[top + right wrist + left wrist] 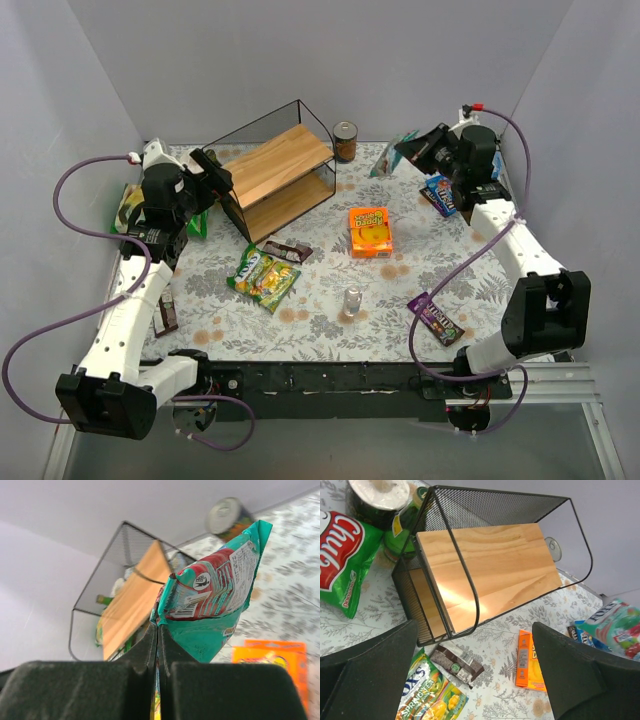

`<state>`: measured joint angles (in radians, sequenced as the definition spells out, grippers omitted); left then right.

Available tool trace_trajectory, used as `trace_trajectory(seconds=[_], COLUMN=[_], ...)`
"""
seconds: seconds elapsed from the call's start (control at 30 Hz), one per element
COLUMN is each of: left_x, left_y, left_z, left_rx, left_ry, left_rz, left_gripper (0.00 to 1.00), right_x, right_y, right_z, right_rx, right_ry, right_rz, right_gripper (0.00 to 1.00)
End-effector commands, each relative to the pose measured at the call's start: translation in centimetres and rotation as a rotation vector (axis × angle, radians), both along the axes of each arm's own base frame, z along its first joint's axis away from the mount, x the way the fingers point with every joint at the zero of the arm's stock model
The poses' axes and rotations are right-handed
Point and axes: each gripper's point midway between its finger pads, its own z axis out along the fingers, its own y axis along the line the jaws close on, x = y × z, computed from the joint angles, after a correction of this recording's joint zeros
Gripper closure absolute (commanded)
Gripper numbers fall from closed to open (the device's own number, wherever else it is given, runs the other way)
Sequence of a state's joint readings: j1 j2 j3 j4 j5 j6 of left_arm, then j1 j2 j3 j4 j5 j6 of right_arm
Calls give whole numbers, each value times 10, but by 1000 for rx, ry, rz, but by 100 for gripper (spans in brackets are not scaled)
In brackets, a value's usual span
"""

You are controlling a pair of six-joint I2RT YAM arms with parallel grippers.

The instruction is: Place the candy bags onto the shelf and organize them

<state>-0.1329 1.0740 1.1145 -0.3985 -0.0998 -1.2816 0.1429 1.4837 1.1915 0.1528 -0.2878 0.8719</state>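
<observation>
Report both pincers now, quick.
Left pincer: open, holding nothing.
Right pincer: closed on the glossy teal-white candy bag with red print.

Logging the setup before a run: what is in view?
shelf: one, black and wood, far left
green bag: one, green-yellow, before shelf
brown wrapper: one, dark, beside green bag
dark wrapper: one, near left edge
orange box: one, centre
can: one, brown, far edge
jar: one, clear, near centre
purple wrapper: one, near right
blue pack: one, far right
chips bag: one, green, left of shelf
teal bag: one, held aloft
left gripper: open, near shelf
right gripper: shut on teal bag
</observation>
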Motion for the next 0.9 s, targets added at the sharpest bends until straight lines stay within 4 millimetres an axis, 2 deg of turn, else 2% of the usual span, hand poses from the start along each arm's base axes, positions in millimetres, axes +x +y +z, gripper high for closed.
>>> trace_trajectory(seconds=[0.0,0.03,0.17,0.3,0.37,0.4,0.43,0.5,0.53,0.6,0.73,0.87], left_x=[-11,-12,-17,-24,-25,-26,-27,-28,-29,-30,-34,-35], left_y=[12,13,11,11,11,11,11,11,11,12,13,15], left_z=[3,2,-4,-9,-8,-7,-7,-7,-5,-5,-3,-2], left_rx=[-3,-5,-16,-28,-31,-32,-31,-31,-32,-31,-28,-19], left_ry=[37,44,69,85,86,89,90,93,92,94,93,89], left_rz=[74,80,73,75,78,78,78,78,77,76,84,88], left_gripper=[2,2,2,2,2,2,2,2,2,2,2,2], right_x=[-11,-15,-26,-34,-33,-34,-29,-22,-15,-4,17,24], right_y=[46,60,91,126,147,154,165,175,183,187,199,206], right_z=[84,92,116,128,126,137,129,130,120,112,73,33], right_rx=[-15,-5,26,57,82,96,101,110,123,136,136,132], right_ry=[-285,-320,-408,-461,-469,-492,-478,-478,-458,-442,-347,-234], right_rz=[122,148,215,322,370,381,397,387,390,361,336,309], right_gripper=[99,99,99,99,99,99,99,99,99,99,99,99])
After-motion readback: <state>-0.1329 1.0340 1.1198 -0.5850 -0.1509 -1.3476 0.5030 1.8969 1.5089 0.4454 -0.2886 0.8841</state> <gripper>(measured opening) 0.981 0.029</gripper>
